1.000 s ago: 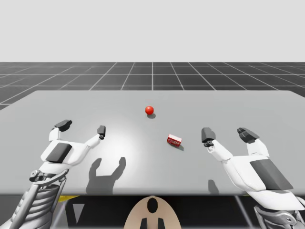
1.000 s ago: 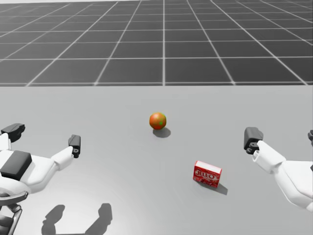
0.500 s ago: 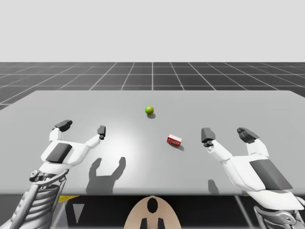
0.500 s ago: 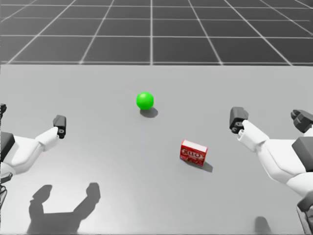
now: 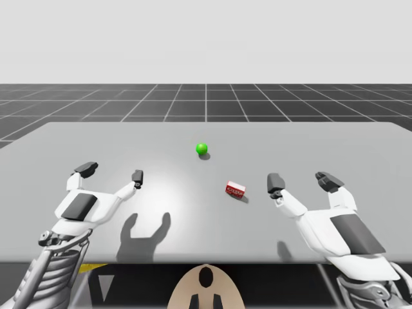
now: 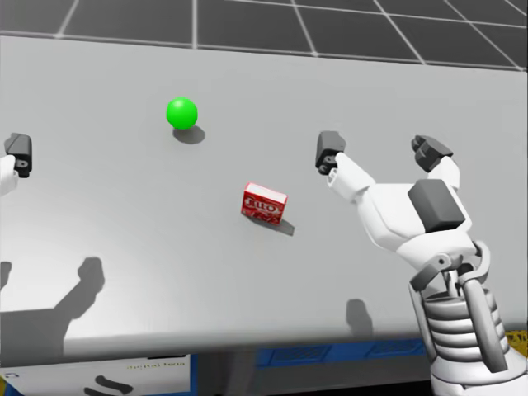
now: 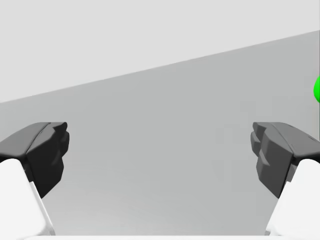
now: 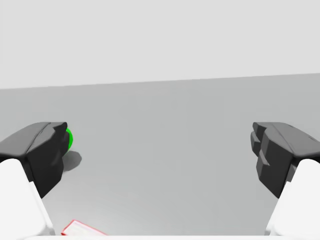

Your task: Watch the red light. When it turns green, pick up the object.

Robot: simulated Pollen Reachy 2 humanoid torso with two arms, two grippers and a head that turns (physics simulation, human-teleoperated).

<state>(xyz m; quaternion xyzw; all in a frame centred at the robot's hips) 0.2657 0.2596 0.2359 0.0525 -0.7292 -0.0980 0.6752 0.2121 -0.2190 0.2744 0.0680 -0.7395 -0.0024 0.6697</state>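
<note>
Mid-table, well inside every edge of the grey table (image 5: 360,148), small red box (image 5: 235,188) standing on edge, green light (image 5: 202,148) glowing just behind it, right gripper (image 5: 302,181) hovering near the box, fingers spread wide, holding nothing, left gripper (image 5: 111,172) hanging wide open, empty, well apart.

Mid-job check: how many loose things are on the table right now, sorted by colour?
green light: 1
red box: 1
Total: 2
</note>
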